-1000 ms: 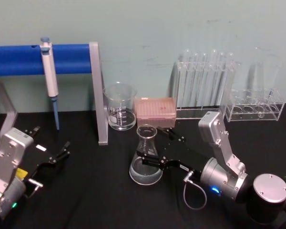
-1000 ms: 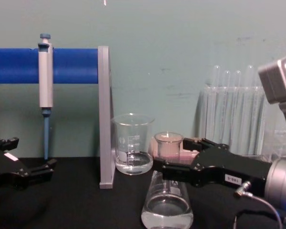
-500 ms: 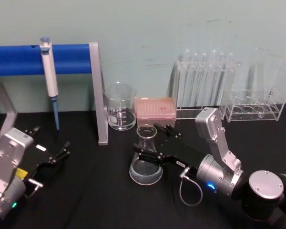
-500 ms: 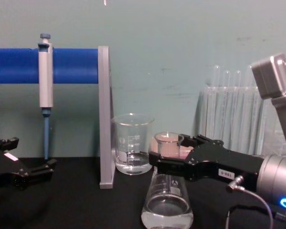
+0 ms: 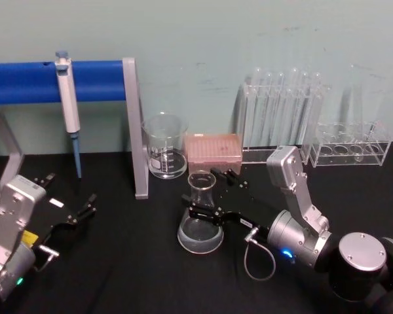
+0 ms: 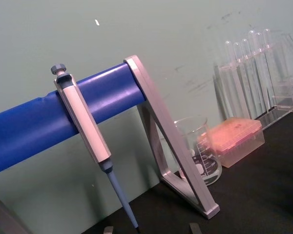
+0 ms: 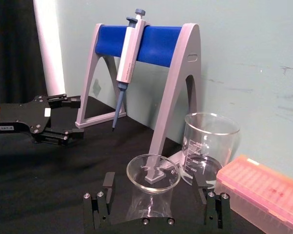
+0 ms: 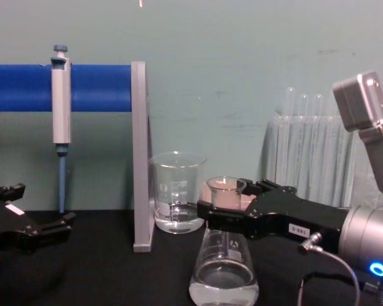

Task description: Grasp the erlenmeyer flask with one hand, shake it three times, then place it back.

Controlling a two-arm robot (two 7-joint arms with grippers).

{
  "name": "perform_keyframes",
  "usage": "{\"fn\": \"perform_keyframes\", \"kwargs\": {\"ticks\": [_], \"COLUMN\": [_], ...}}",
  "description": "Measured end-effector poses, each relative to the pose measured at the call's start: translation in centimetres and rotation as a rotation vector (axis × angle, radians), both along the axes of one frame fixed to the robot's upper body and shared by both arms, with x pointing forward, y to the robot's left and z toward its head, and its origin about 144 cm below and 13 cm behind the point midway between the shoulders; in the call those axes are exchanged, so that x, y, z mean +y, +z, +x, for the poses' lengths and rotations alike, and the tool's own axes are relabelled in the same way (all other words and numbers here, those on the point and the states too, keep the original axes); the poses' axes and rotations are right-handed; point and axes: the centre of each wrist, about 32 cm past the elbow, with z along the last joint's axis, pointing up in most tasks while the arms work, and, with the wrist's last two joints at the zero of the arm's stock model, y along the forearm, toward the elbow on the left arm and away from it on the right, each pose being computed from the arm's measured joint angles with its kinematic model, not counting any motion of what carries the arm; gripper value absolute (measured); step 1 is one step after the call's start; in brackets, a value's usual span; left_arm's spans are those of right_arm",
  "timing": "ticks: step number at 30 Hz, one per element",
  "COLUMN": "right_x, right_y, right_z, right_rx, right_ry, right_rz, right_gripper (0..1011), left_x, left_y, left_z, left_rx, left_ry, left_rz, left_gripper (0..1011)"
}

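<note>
— Head view: where does the erlenmeyer flask (image 5: 200,232) stand?

— Upright on the black surface (image 5: 131,261), about midway between its left and right edges. It is a little forward of the beaker (image 5: 164,147) and the pink tip box (image 5: 213,152), which sit along the back edge. There is a little clear liquid in its base.

— And the right hand (image 5: 204,191)?

— It reaches in from the right at neck height, with one finger on each side of the neck. The right wrist view shows a gap between each finger and the glass, so the fingers are apart and not clamped.

— Is there room around the flask?

— There is bare surface to its left as far as the left hand (image 5: 69,210), and bare surface in front toward the near edge. It is tighter behind, where the beaker and box are near. The grey leg of the pipette stand (image 5: 136,131) is behind and to the left. A loop of cable (image 5: 259,261) hangs at the right wrist, beside the flask's base.

— What about the left hand?

— It is parked near the left edge, well apart from the flask, with its fingers spread.

— Can you read any writing?

— Not really. In the chest view the right hand has a white label (image 8: 293,228) with digits too small to make out. The flask has a small triangle mark (image 8: 225,241), and the beaker has white graduation marks that I cannot read. The left hand has a white sticker (image 8: 14,209).

— What is at the back right?

— Clear test-tube racks (image 5: 281,118) along the back edge.
</note>
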Motion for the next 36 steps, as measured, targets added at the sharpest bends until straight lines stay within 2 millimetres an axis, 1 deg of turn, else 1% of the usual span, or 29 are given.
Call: {"fn": "perform_keyframes", "kwargs": {"ticks": [27, 31, 34, 36], "right_x": [0.01, 0.0, 0.0, 0.0], "right_y": [0.0, 0.0, 0.0, 0.0], "right_z": [-0.03, -0.03, -0.03, -0.03], "right_rx": [-0.001, -0.001, -0.001, -0.001], "right_ry": [-0.005, -0.004, -0.004, -0.004], "right_rz": [-0.002, -0.002, -0.002, -0.002], "right_gripper": [991, 941, 836, 802], "left_x": [0.0, 0.0, 0.0, 0.0], "left_y": [0.0, 0.0, 0.0, 0.0], "left_z": [0.0, 0.0, 0.0, 0.0], "left_rx": [0.0, 0.0, 0.0, 0.0], "left_ry": [0.0, 0.0, 0.0, 0.0], "left_rz": [0.0, 0.0, 0.0, 0.0], "left_gripper": [1001, 1001, 1001, 1001]}}
